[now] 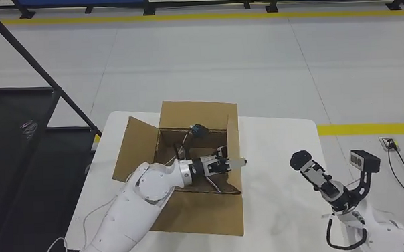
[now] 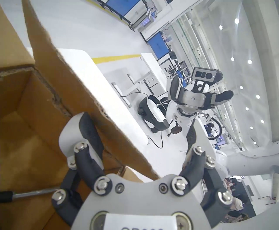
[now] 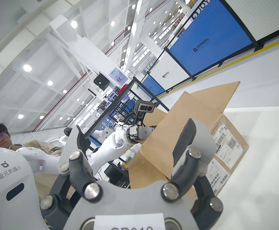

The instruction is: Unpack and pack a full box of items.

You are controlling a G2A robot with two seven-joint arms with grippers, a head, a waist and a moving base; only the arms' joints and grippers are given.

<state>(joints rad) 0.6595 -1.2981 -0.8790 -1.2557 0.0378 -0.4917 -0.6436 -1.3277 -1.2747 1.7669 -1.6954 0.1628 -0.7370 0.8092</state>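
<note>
Cardboard box (image 1: 198,216) side stands between the spread left pincer (image 2: 138,124) fingers (image 2: 88,128).

The left arm (image 1: 134,202) and right arm (image 1: 376,230) are clad in smooth white shells. A small black camera (image 1: 365,162) is mounted at each wrist. The jaws are built from a grey plate (image 3: 130,196) fastened with silver screws (image 3: 93,190), black links (image 3: 189,172), and white fingers (image 3: 202,135) faced with ribbed black pads (image 3: 184,141). A white label (image 3: 128,222) is fixed to the plate.
</note>
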